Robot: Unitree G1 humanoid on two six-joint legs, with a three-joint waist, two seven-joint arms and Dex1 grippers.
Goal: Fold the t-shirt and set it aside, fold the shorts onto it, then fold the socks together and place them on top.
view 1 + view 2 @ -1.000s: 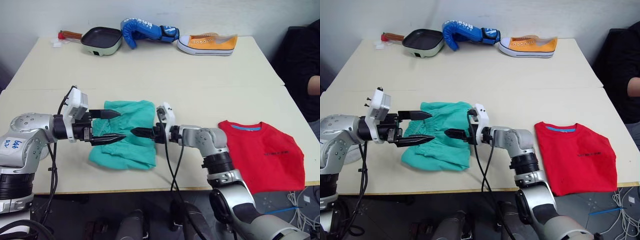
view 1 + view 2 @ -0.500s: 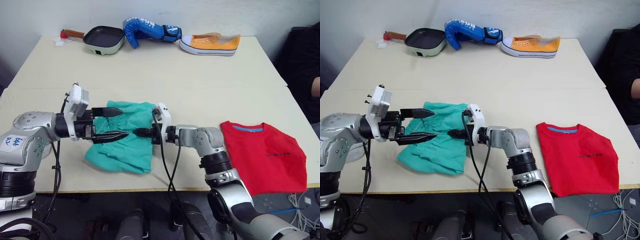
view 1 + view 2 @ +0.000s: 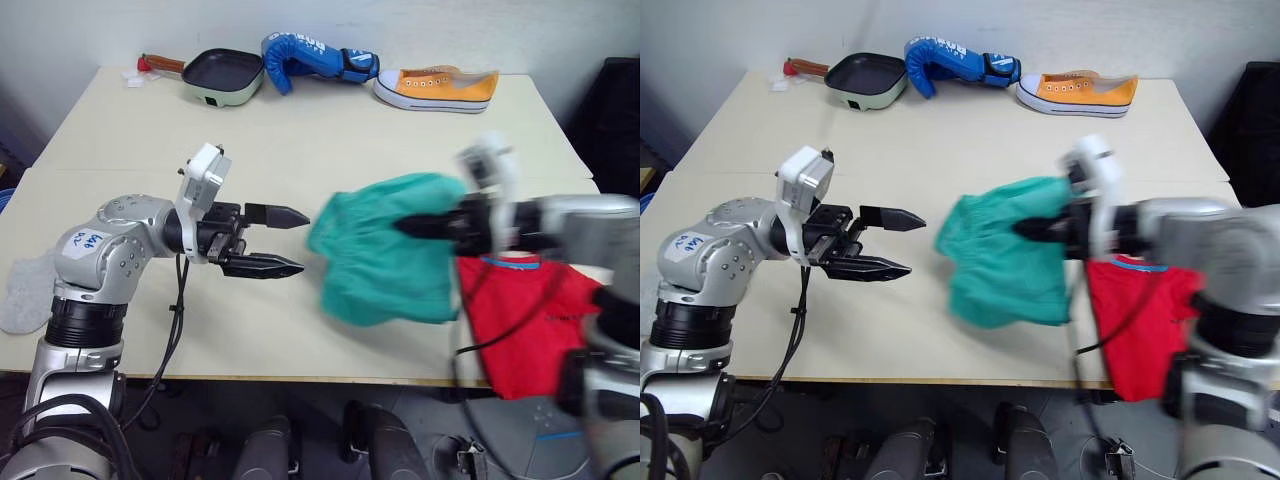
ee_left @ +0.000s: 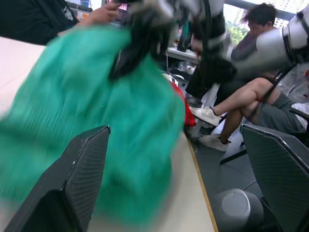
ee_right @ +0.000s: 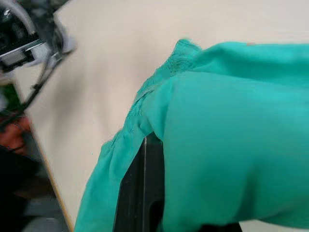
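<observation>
A blue handwritten label (image 3: 84, 241) on the left arm, not clearly readable.

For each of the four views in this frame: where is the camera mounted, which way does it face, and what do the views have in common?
Left eye view: on the head, facing forward and down over the table; shows both arms, left gripper open, right gripper carrying the shorts toward the t-shirt.
Right eye view: the stereo twin, same scene.
Left wrist view: along its own open fingers, facing the shorts and seated people beyond.
Right wrist view: along its finger under the draped shorts.
All four views show the shorts.
</observation>
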